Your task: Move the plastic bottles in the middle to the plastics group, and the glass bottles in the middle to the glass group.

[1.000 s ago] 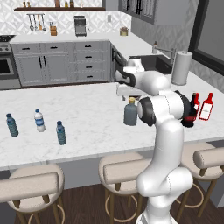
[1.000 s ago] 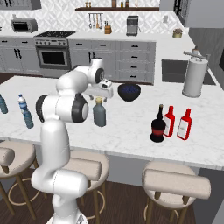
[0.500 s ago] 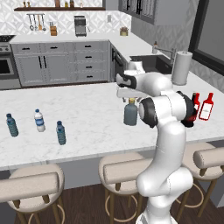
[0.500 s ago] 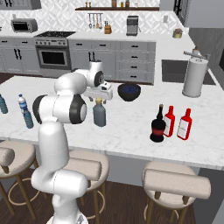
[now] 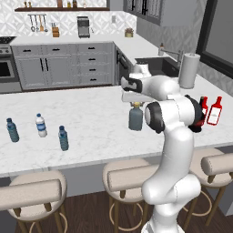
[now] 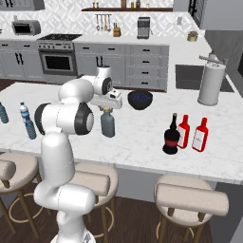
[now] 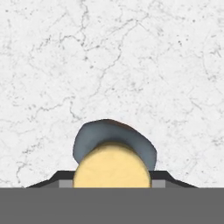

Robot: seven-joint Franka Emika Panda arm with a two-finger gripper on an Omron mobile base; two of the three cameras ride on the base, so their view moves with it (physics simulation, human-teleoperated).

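The grey-blue stout bottle (image 5: pixel 135 119) stood upright on the white marble island counter (image 5: pixel 91 118), near its middle, its tan cap (image 7: pixel 112 166) directly beneath the gripper (image 5: pixel 135 103), which hung straight down over it. In the hand view the cap filled the space between the two dark finger tips, one at each side and apparently touching it, so the fingers looked closed on the cap, though the contact itself could not be fully confirmed. From the right base view the same bottle (image 6: pixel 107 123) sat just below the gripper (image 6: pixel 107 108), with a dark blue bowl (image 6: pixel 140 99) just behind it toward the far side of the counter. Well to the right in that view stood the black round-bellied bottle (image 6: pixel 171 137) with its red label, touching or just beside the two red flat-shouldered bottles (image 6: pixel 200 135), which stood side by side near the counter's front edge. A tall white paper-towel roll (image 6: pixel 210 84) stood behind them near the dark sink (image 6: pixel 190 77). At the other end of the counter, well apart from the arm, three small water bottles stood upright: the bluish translucent water bottle (image 5: pixel 63 138) nearest the front, the clear-white bottle with a blue label (image 5: pixel 41 125) beside it, and the teal-blue bottle (image 5: pixel 12 130) farthest left. Padded bar stools (image 5: pixel 132 177) lined the counter's near side.
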